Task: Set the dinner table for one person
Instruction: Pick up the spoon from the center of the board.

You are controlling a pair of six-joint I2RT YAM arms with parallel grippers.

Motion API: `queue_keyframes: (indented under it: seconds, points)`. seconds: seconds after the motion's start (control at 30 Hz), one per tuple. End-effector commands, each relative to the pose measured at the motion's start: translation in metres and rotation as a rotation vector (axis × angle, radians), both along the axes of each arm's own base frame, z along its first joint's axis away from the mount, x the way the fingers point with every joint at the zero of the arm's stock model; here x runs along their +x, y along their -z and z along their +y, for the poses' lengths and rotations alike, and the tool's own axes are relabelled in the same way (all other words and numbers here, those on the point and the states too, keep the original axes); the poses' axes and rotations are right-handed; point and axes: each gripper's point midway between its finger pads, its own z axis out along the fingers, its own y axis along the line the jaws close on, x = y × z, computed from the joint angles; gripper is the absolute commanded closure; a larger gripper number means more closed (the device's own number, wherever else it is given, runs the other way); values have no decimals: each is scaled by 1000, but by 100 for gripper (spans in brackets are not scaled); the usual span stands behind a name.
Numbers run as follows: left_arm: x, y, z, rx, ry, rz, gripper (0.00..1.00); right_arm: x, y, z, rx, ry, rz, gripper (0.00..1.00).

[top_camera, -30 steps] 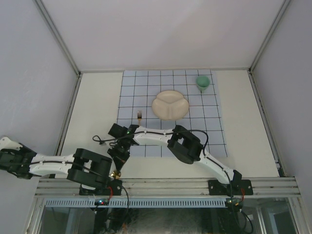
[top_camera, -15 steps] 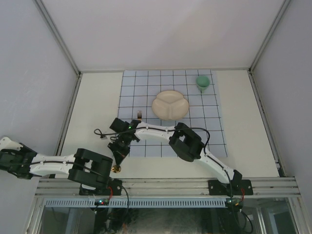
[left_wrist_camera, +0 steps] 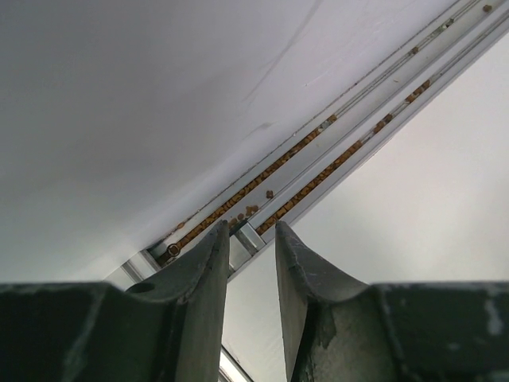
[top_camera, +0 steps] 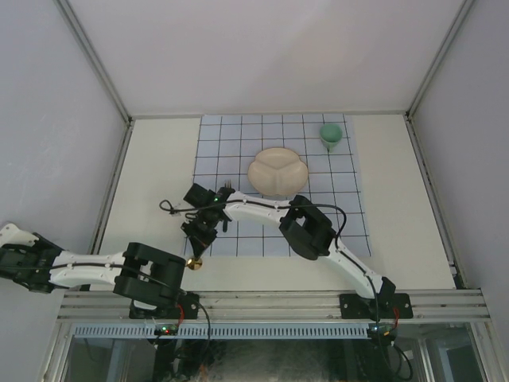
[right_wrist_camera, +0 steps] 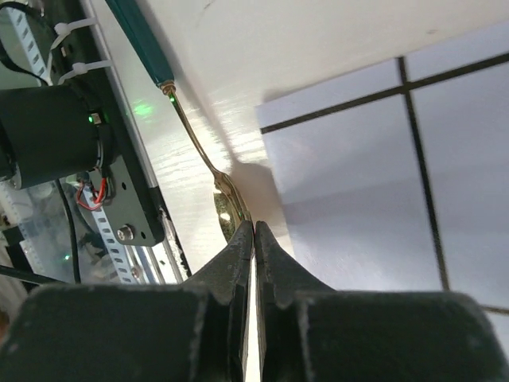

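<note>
Left fingers [left_wrist_camera: 216, 243]: dark and ridged, with a narrow gap between them. We see nothing held, only a pale wall [left_wrist_camera: 119, 95] and a metal rail [left_wrist_camera: 318, 151] beyond.
Bench [top_camera: 155, 175]: cream-white, matte and flat. Its near strip lies beneath the right fingers, and it shows bare to the left, right and near side of the cloth.
Spoon [right_wrist_camera: 141, 44]: a thin gold stem and a teal handle, over the bench just off the cloth's near-left corner. We cannot tell whether it touches the bench.
Right fingers [right_wrist_camera: 242, 239]: dark, pressed together and pinching the spoon's bowl at their tips.
Cloth [top_camera: 342, 207]: pale blue with dark grid lines, lying flat.
Plate [top_camera: 277, 172]: cream, round and divided in three, sitting mid-cloth.
Cup [top_camera: 332, 135]: green, at the cloth's far-right corner.
</note>
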Motion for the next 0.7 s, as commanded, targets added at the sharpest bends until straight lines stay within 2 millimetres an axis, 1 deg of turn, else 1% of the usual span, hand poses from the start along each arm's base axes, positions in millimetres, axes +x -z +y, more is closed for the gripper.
queue_keyframes:
  seconds: [0.0,0.17,0.23,0.27,0.33,0.5,0.57,0.67]
  points:
    - [-6,-30,19,78,-59,-46,65,23,-69,9,106,38,-141,100]
    - [3,-30,18,77,-30,-41,65,28,-79,-2,108,36,-173,100]
    - [8,-30,17,88,-16,-25,65,31,-82,-8,104,39,-181,100]
    - [12,-30,15,92,-8,-18,65,31,-79,-13,96,41,-181,100]
    - [20,-30,11,103,12,-7,65,34,-81,-20,92,47,-194,100]
    - [39,-30,-1,122,61,14,64,48,-88,-38,88,84,-246,100]
    - [48,-29,-8,133,87,33,65,55,-87,-44,84,102,-255,100]
    - [59,-27,-14,138,113,44,65,60,-84,-51,74,113,-248,100]
